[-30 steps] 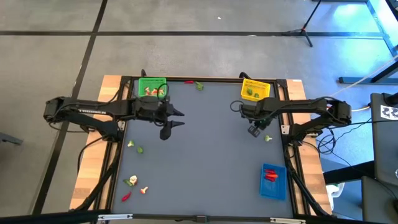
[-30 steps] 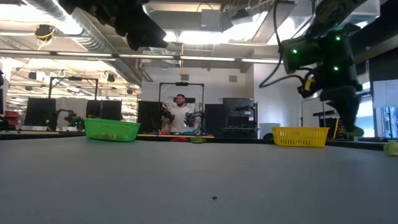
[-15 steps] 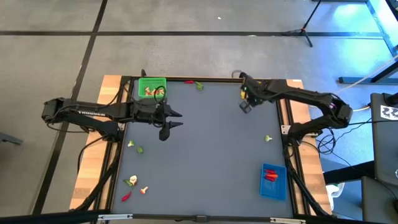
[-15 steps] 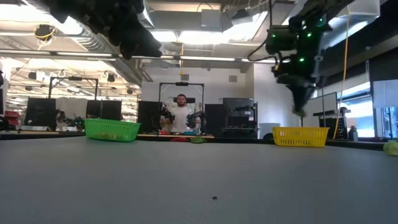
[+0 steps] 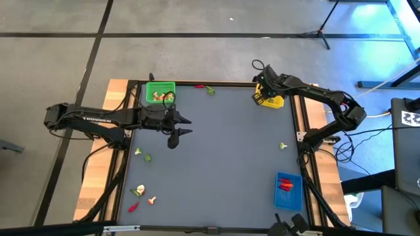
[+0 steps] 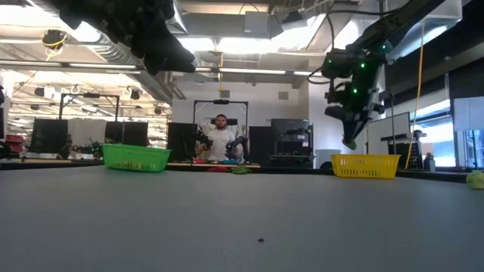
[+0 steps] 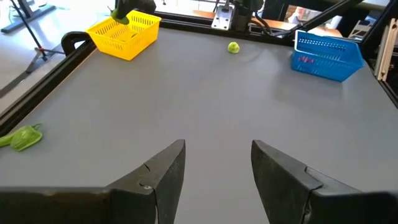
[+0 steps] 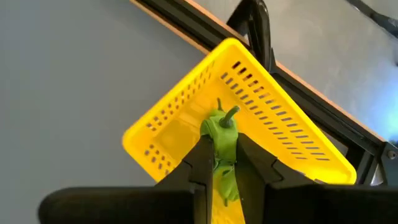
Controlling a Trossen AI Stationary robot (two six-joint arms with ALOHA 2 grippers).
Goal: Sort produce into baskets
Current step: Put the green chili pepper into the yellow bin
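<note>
My right gripper [image 8: 222, 155] is shut on a small green vegetable piece [image 8: 224, 134] and hangs over the yellow basket [image 8: 186, 134]; the gripper also shows in the high view [image 5: 263, 92] at the table's far right. My left gripper [image 7: 217, 162] is open and empty over the table's left middle [image 5: 187, 126]. The green basket [image 5: 160, 92] at the far left holds pale and red pieces. The blue basket [image 5: 287, 190] at the near right holds red pieces. My right gripper pinches the green piece between its two fingers, across its body [image 8: 222, 149]. The stem end [image 8: 229, 115] sticks out past the fingertips. The fingers point down from above, and the piece is lifted clear above the yellow basket's open top.
Loose pieces lie on the grey table: a green ball [image 5: 283, 145] near the right edge, a green leaf [image 5: 210, 90] and a red piece [image 5: 199, 86] at the far edge, and several pieces at the near left [image 5: 139, 191]. A person stands in the room beyond the table [image 6: 220, 136].
My right gripper has gone from near the table's right edge toward the far edge and up, carrying the green piece, and now hangs over the yellow basket. It has stayed shut on the piece.
</note>
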